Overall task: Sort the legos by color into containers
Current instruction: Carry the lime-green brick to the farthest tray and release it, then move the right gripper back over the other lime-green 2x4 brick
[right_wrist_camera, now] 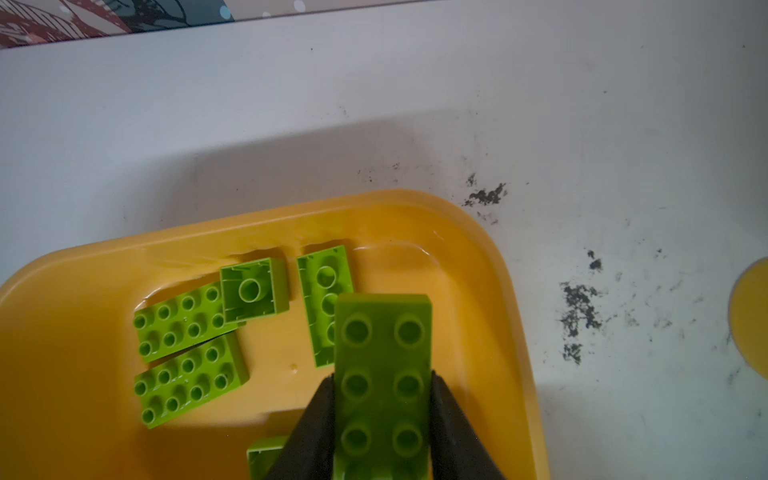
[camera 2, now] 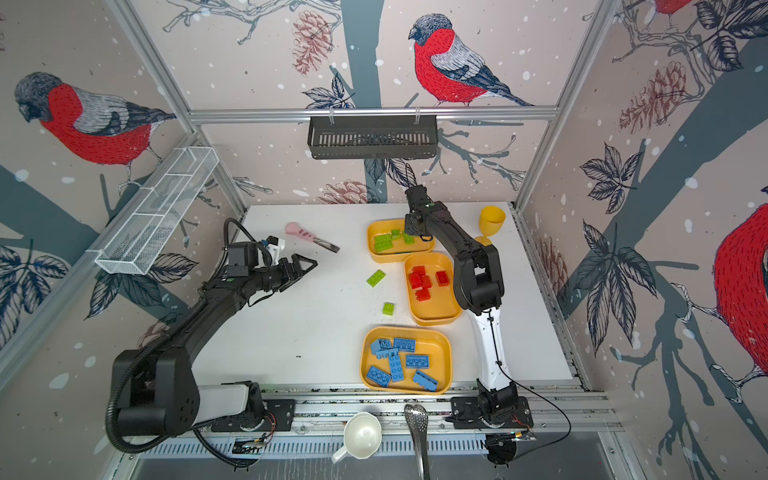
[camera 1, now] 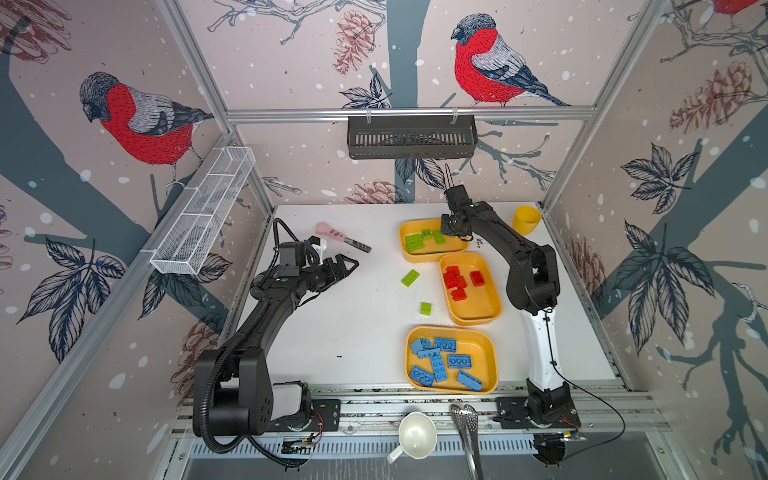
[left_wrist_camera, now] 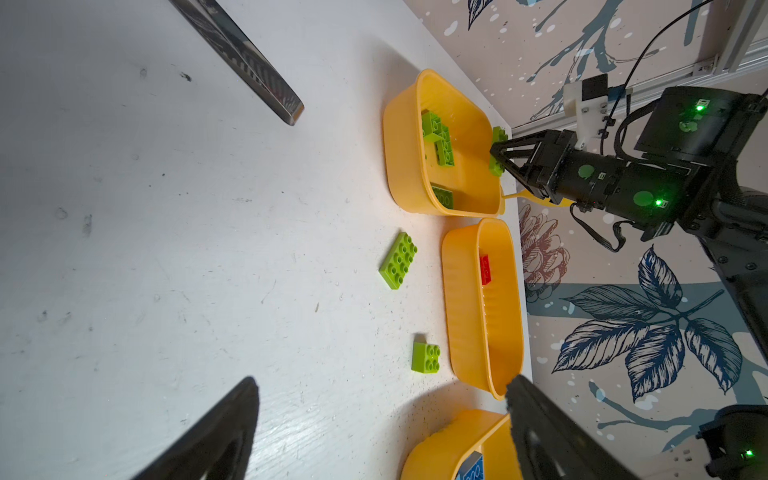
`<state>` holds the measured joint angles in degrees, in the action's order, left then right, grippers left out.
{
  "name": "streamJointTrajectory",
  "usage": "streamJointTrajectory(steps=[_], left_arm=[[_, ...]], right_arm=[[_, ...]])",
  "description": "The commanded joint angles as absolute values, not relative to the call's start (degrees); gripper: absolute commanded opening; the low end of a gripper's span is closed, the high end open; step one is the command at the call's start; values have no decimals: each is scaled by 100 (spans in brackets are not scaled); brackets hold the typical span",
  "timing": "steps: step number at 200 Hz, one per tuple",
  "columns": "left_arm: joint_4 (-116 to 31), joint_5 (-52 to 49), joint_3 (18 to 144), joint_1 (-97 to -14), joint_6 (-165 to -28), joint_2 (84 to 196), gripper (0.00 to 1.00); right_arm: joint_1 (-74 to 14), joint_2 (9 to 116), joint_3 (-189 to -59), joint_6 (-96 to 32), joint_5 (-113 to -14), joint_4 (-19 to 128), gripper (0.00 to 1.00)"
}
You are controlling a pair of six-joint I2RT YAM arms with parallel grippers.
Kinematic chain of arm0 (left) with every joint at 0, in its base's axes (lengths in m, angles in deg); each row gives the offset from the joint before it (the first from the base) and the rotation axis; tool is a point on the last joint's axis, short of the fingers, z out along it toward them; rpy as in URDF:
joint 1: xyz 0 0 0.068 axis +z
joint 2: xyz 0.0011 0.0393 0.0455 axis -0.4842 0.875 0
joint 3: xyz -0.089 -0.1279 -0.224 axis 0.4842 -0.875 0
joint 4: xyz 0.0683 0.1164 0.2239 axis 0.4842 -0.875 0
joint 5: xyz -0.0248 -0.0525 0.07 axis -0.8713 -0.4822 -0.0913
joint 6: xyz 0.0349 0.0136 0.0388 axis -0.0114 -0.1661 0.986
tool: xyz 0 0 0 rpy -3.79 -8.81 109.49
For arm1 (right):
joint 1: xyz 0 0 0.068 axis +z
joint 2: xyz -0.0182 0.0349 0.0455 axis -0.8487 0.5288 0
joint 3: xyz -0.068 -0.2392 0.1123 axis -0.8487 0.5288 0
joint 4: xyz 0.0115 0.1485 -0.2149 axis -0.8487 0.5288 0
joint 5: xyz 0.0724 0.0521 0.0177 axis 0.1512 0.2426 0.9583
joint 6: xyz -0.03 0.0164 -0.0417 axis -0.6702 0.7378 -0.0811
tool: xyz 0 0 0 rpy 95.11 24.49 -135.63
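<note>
Three yellow-orange containers stand in a row on the right of the white table. The far container holds several green legos. The middle container holds red legos, and the near container holds blue legos. My right gripper hangs over the far container, shut on a long green lego by its two long sides. Two green legos lie loose on the table, one long and one small. My left gripper is open and holds nothing, well left of the containers.
A yellow goblet stands at the back right corner. A pink-handled tool lies at the back left near my left arm. A white cup and a slotted spoon sit beyond the front edge. A black basket hangs on the back wall.
</note>
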<state>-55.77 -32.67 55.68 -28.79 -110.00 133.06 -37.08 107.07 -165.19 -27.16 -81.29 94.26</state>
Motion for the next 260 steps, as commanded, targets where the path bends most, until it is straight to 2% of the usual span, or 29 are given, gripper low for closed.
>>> streamJointTrajectory(steps=[1,13,38,101,151,201,229,260], left_arm=[[-5441,-3218,5650,-2878,-11042,13329,92],[-5487,-3222,5709,-2880,-11024,13366,92],[-5465,-3253,5738,-2883,-11027,13380,92],[-5363,-3456,5635,-2875,-10967,13424,92],[-5600,-3436,5724,-2887,-10704,13477,92],[-5324,-3501,5649,-2884,-10821,13470,92],[-5637,-3552,5794,-2874,-10587,13591,92],[-5557,-3510,5732,-2880,-10521,13496,92]], right_arm=[[-3748,10873,-16731,-2982,-8122,9577,44],[-3753,10940,-16824,-3012,-8122,9620,54],[-3751,10843,-16872,-3043,-8144,9739,63],[-3377,9357,-15256,-2669,-7473,9428,69],[-2609,8768,-14340,-777,-7160,9054,74],[-1687,9132,-14403,1111,-8026,9185,79],[-1449,9726,-14912,1505,-8353,9821,79],[-1417,9989,-14903,1613,-8470,9728,77]])
